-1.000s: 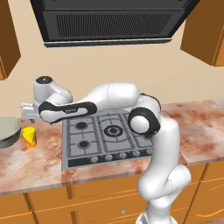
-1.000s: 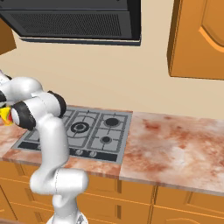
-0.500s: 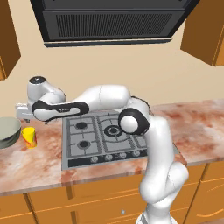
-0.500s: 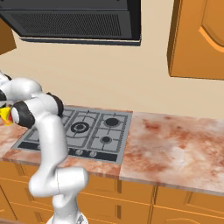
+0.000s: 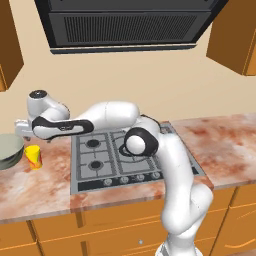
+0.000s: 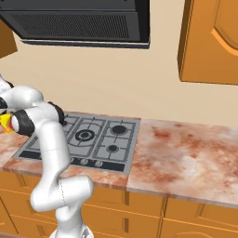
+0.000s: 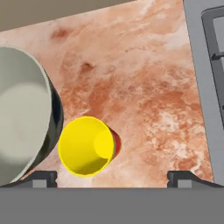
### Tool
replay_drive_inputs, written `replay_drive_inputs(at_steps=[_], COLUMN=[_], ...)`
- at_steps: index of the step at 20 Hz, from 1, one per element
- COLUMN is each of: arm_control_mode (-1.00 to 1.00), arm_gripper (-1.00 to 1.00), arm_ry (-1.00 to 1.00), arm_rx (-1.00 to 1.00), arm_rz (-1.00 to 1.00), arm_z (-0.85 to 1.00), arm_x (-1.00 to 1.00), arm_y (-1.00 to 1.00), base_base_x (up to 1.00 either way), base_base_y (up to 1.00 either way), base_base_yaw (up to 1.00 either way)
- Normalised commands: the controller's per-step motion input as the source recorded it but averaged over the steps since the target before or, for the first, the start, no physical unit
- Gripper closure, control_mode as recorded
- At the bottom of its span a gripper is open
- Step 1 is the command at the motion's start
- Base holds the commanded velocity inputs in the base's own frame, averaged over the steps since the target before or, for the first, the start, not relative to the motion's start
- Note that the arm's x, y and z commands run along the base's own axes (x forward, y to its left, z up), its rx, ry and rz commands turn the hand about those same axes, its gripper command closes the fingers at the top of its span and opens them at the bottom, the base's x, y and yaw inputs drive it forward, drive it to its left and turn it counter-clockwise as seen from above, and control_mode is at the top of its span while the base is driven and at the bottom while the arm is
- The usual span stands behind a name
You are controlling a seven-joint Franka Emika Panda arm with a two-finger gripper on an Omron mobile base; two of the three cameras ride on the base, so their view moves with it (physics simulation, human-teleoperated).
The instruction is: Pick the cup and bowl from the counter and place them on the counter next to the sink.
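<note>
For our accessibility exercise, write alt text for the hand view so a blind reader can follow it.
Looking down from the hand, a small yellow cup stands upright on the reddish marbled counter, right beside a wide grey-green bowl at the left edge. The open end effector hovers above them, and the grey stovetop runs along the right.

You face a plain beige wall [image 5: 150, 80] behind the cooking area. A dark range hood [image 5: 125, 22] hangs overhead, with orange wooden wall cabinets [image 6: 211, 42] on both sides of it. Below you, a grey gas stovetop [image 6: 88, 137] with black burners sits flush above orange base cabinets [image 6: 153, 216]. The light is even and soft.
</note>
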Motion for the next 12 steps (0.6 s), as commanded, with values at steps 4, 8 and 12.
replay_drive_inputs(at_steps=[4, 8, 12], arm_control_mode=[-1.00, -1.00, -1.00], arm_gripper=[-1.00, -1.00, -1.00], arm_ry=[0.03, 0.04, 0.02], arm_rx=[0.00, 0.00, 0.00], arm_rz=[0.00, 0.00, 0.00], arm_z=[-0.22, -0.11, -0.03], arm_x=[0.24, 0.06, 0.00], arm_y=[0.15, 0.04, 0.00], base_base_x=[0.00, 0.00, 0.00], base_base_y=[0.00, 0.00, 0.00], base_base_yaw=[0.00, 0.00, 0.00])
